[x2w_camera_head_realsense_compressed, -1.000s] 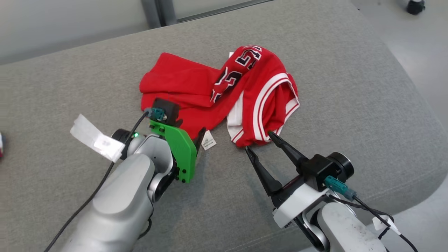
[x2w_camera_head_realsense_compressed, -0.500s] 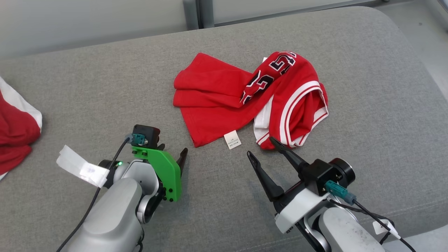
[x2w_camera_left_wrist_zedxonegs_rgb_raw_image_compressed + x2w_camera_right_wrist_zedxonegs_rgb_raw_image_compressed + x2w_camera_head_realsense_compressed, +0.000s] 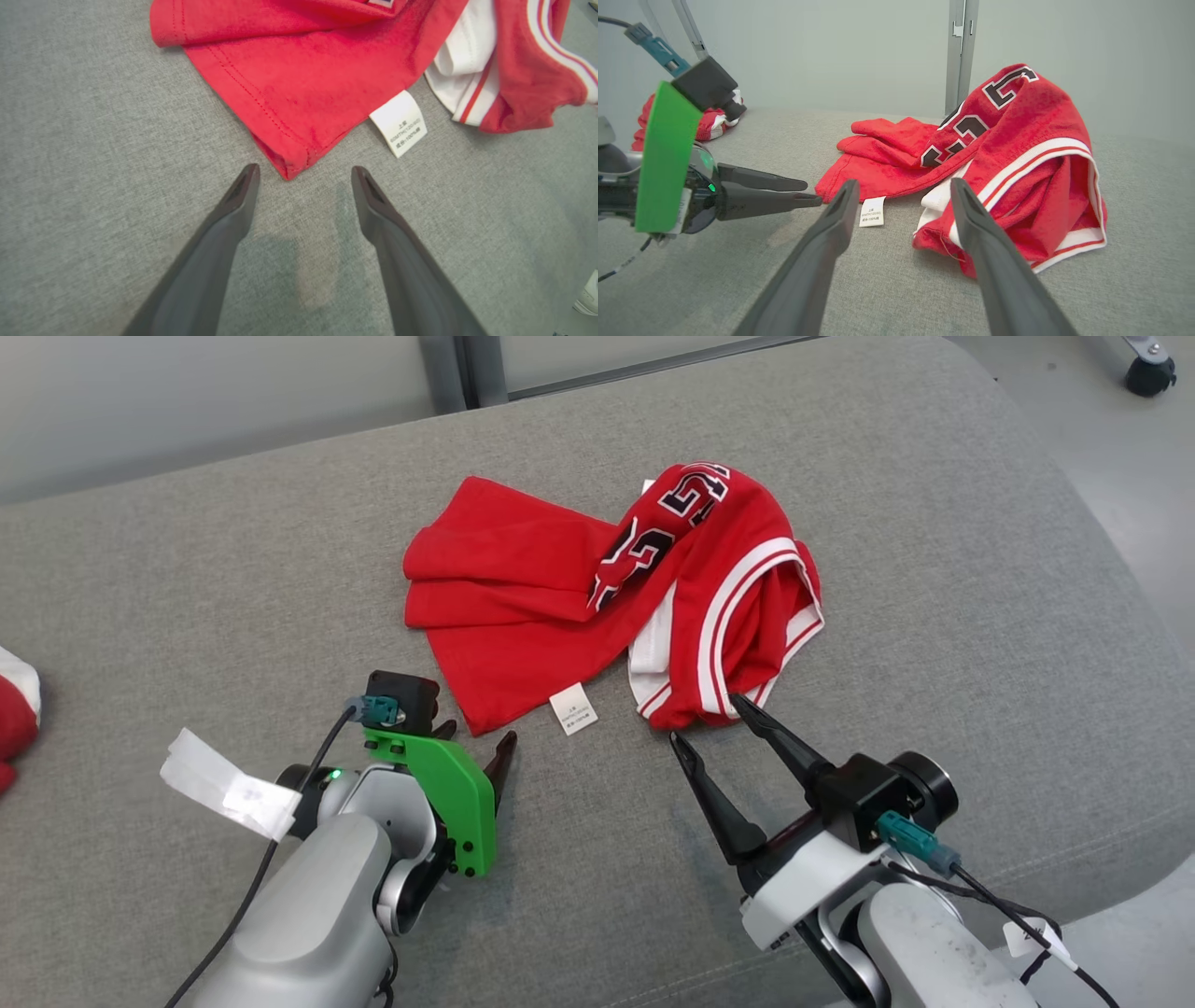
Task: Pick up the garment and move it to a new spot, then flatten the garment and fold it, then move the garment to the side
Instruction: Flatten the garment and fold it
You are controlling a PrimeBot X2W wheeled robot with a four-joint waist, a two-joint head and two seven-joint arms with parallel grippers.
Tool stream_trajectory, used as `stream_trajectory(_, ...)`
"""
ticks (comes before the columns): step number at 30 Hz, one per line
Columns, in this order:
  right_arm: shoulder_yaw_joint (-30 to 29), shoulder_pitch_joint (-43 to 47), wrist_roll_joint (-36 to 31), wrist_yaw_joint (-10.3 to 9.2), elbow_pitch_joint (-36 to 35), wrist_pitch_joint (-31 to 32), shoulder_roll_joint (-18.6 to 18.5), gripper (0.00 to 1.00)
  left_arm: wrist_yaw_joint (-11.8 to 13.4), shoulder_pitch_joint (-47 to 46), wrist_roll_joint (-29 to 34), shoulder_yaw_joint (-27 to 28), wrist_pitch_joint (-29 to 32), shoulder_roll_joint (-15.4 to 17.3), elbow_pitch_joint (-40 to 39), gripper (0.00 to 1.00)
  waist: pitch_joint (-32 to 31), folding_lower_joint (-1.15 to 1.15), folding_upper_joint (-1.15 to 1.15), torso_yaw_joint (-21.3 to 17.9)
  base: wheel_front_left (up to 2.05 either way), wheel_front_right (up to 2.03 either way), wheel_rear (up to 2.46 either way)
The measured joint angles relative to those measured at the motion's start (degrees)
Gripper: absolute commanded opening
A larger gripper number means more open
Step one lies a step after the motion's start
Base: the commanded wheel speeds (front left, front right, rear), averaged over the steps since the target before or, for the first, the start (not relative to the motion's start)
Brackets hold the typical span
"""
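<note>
Left tool (image 3: 304, 171) backed off garment (image 3: 299, 88); label (image 3: 399, 122) shows "100%".

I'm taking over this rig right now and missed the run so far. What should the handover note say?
Left tool: open, empty, tips pointing at the near corner of the red garment, beside its white label.
Right tool: open, empty, tips at the garment's white-striped edge.
Garment: crumpled on the grey cushion, held by neither tool.
Done: no sign of flattening or folding; I cannot tell if it was already moved.
Left: grasp it, flatten, fold, move it aside.
</note>
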Motion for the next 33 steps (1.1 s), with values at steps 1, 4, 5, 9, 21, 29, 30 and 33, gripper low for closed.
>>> stream_trajectory(1, -0.09, -0.01, -0.01, 0.00, -0.10, -0.01, 0.00, 1.00, 0.01, 0.00, 0.00, 0.00, 0.00, 0.01, 0.07, 1.00, 0.14, 0.00, 0.00, -0.29, 0.00, 0.00, 0.00)
stream_trajectory(4, -0.09, -0.04, -0.01, 0.01, -0.20, 0.00, 0.01, 1.00, 0.49, -0.01, 0.05, 0.11, 0.00, 0.16, 0.35, 1.00, 0.55, 0.00, 0.00, -1.17, 0.00, 0.00, 0.00)
stream_trajectory(5, -0.11, -0.04, -0.01, 0.00, -0.22, 0.00, 0.01, 1.00, 0.49, -0.01, 0.09, 0.11, 0.00, 0.32, 0.44, 1.00, 0.68, 0.00, 0.00, -1.48, 0.00, 0.00, 0.00)
stream_trajectory(9, -0.30, -0.04, -0.01, 0.01, -0.23, 0.00, 0.01, 1.00, 0.51, -0.02, 0.09, 0.34, 0.00, 0.64, 0.60, 1.00, 1.21, 0.00, 0.00, -2.70, 0.00, 0.00, 0.00)
stream_trajectory(21, -1.72, -0.04, -0.02, -0.03, -0.66, 0.00, 0.05, 1.00, 0.49, -0.59, 0.16, 0.67, -1.21, 0.77, 0.87, 0.00, 2.28, 0.00, 0.00, -4.32, 0.00, 0.00, 0.00)
stream_trajectory(29, -2.23, -0.03, -0.02, -0.04, -0.73, 0.00, 0.08, 1.00, 0.23, -1.17, 0.00, 1.13, -1.53, 0.74, 1.29, 0.00, 2.21, 0.00, 0.00, -4.11, 0.00, 0.00, 0.00)
stream_trajectory(30, -2.45, -0.03, -0.02, -0.21, -0.73, 0.00, 0.09, 1.00, -0.08, -1.28, -0.15, 1.13, -1.60, 0.70, 1.27, 0.00, 2.17, 0.00, 0.00, -4.01, 0.00, 0.00, 0.00)
stream_trajectory(33, -2.85, -0.01, -0.02, -0.25, -0.73, 0.00, 0.07, 1.00, -0.24, -1.29, -0.93, 1.90, -2.55, 0.57, 0.88, 0.00, 1.91, 0.00, 0.00, -3.58, 0.00, 0.00, 0.00)
